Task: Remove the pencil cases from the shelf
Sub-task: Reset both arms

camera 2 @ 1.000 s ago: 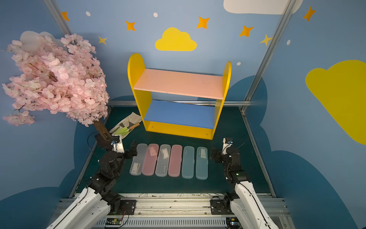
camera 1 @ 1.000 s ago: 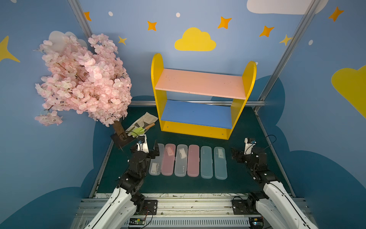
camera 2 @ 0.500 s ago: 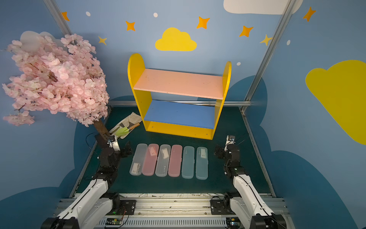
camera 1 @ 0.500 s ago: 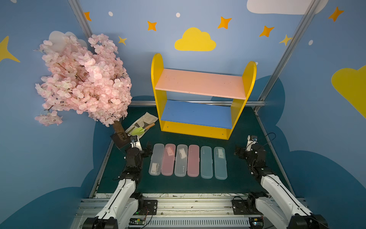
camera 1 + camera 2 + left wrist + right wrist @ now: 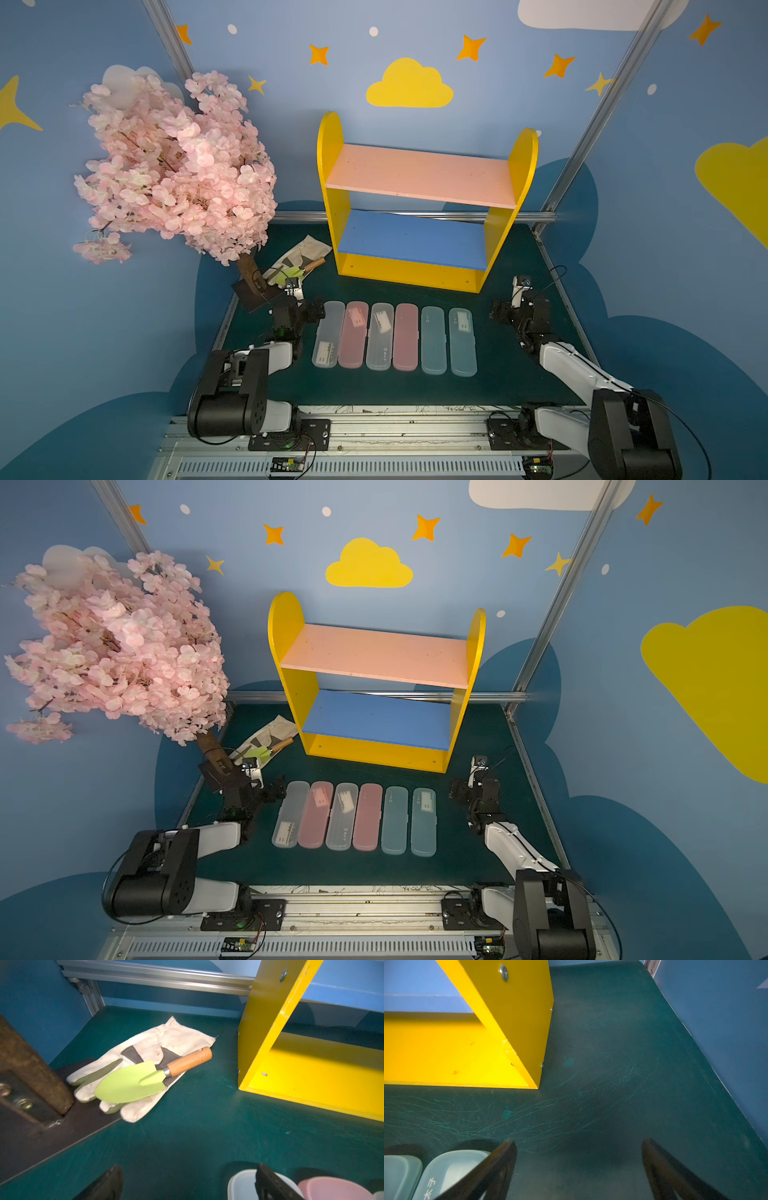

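Pencil cases (image 5: 395,340) lay in a row before the bare shelf (image 5: 407,272).
Left gripper (image 5: 315,309) and right gripper (image 5: 498,312) gaped empty; the best retreat was one without nudging them.

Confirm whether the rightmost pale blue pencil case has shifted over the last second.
No. The pale blue pencil case sits where it was, at the right end of the row, in front of the shelf near its right panel.

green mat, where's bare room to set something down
Bare: the strip between shelf and pencil cases, the strip from the cases to the front rail, both shelf boards. Crowded: the case row; the glove and trowel by the tree base.
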